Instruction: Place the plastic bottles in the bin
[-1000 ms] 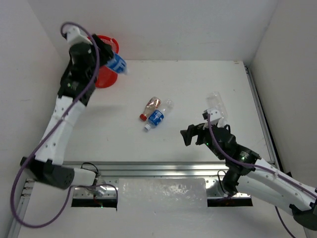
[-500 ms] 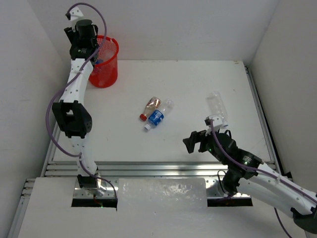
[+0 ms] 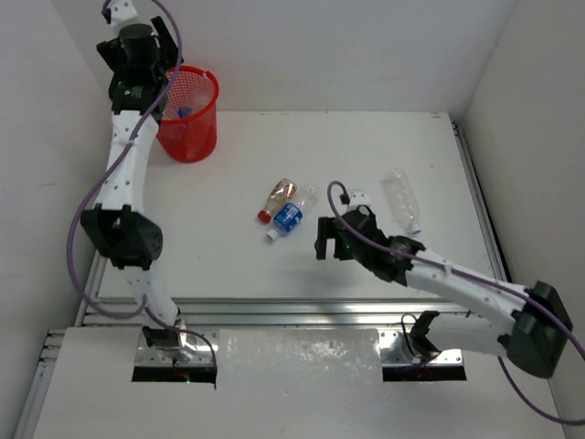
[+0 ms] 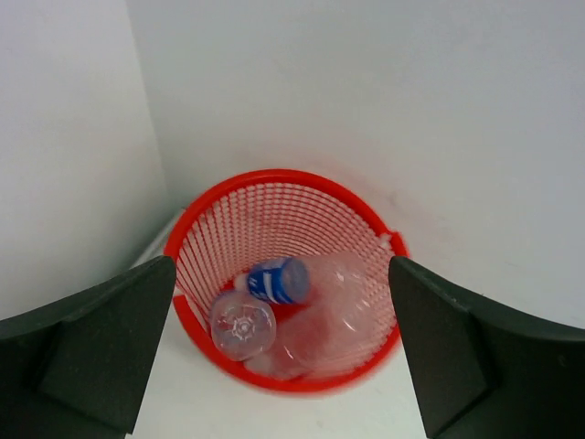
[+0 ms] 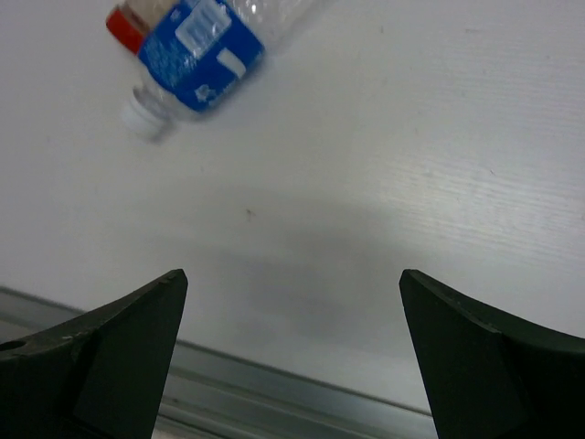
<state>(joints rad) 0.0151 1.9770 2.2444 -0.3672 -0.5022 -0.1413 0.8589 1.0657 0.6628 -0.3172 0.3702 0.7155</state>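
The red mesh bin (image 3: 189,117) stands at the far left corner. My left gripper (image 3: 146,66) hangs above it, open and empty. In the left wrist view the bin (image 4: 274,179) holds a blue-labelled bottle (image 4: 274,279) and clear bottles (image 4: 243,326) between my open left gripper (image 4: 281,265) fingers. On the table lie a blue-labelled bottle (image 3: 288,217), a red-capped bottle (image 3: 280,194) touching it, and a clear bottle (image 3: 402,201) to the right. My right gripper (image 3: 324,240) is open and empty, just right of the middle pair. The right wrist view shows the blue-labelled bottle (image 5: 196,46) ahead of the right gripper (image 5: 292,274).
A metal rail (image 3: 302,311) runs along the table's near edge and shows close under the right fingers (image 5: 274,402). Another rail (image 3: 480,210) lines the right side. White walls close in behind and beside the bin.
My left gripper has opened and the blue-labelled bottle it carried now lies in the bin; that arm swung back over the bin. The right arm has reached left toward the middle bottles.
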